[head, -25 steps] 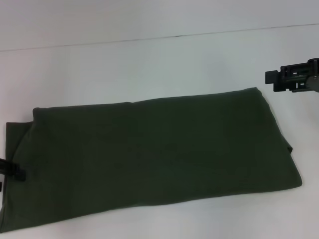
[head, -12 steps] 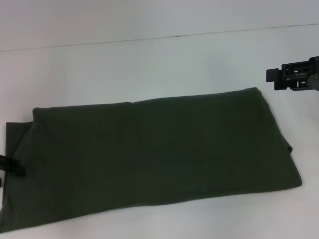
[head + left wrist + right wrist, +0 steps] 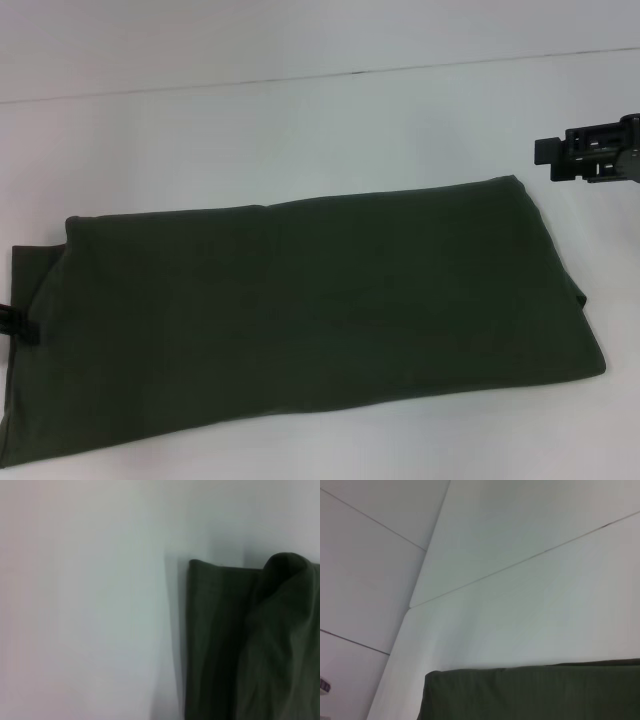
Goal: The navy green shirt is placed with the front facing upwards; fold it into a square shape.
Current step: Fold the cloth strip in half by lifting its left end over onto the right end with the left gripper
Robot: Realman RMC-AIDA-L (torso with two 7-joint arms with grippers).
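Observation:
The navy green shirt [image 3: 310,310] lies flat on the white table [image 3: 300,140] as a long, folded rectangle running left to right, plain side up. Only a small dark tip of my left gripper [image 3: 18,326] shows at the picture's left edge, over the shirt's left end. My right gripper [image 3: 590,158] hovers above the bare table just beyond the shirt's far right corner, apart from the cloth. One layered end of the shirt [image 3: 250,645] fills part of the left wrist view. A straight folded edge of the shirt [image 3: 530,692] shows in the right wrist view.
A thin seam [image 3: 400,70] runs across the white table behind the shirt. In the right wrist view the table's rounded corner [image 3: 412,605] and the pale floor beyond it show.
My left gripper has slid left and slightly up along the shirt's left end, almost out of the head view. My right gripper held still. The shirt has not moved.

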